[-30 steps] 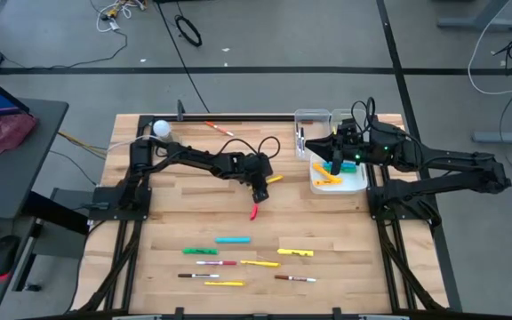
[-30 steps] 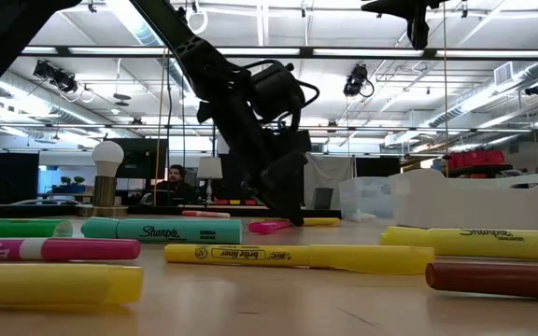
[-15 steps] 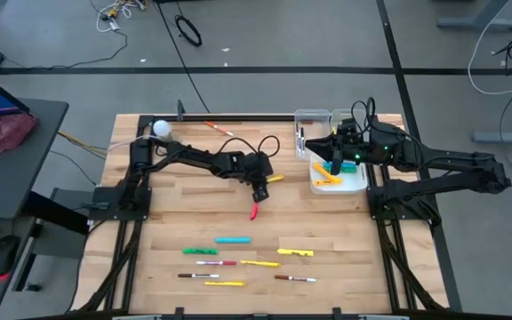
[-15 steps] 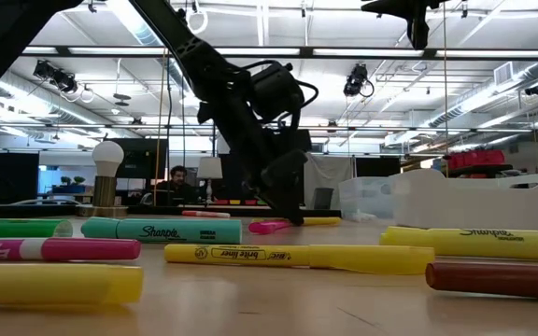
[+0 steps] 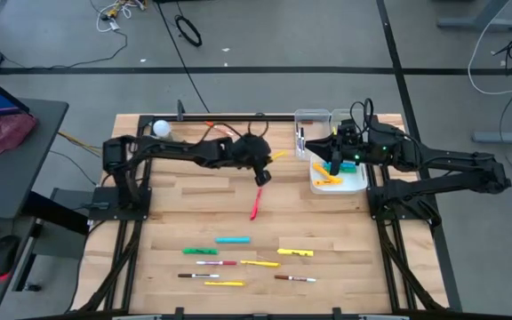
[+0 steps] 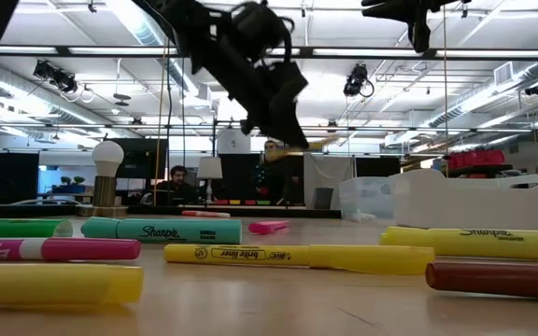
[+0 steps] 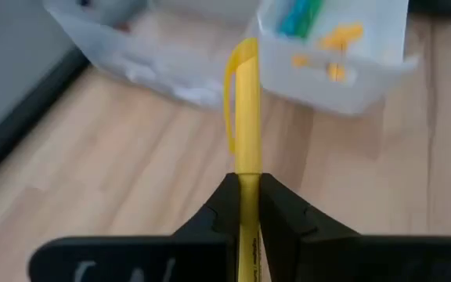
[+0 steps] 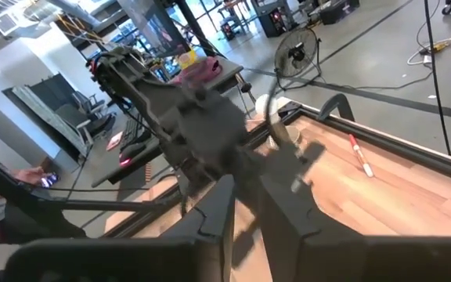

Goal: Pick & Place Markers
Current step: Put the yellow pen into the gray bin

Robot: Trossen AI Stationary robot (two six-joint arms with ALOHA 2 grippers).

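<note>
transport step in hand: the left gripper, at frame centre above the worktop, is clenched on a yellow marker held clear of it, and the next move, judged, calls for carrying it rightward over the clear bin before release.

Ten markers lie loose on the desk: eight in a cluster near the front, one pink-red marker at mid-desk and one red-and-white marker near the back. One yellow marker is off the desk. Two clear bins stand together. Two arms reach in.
</note>
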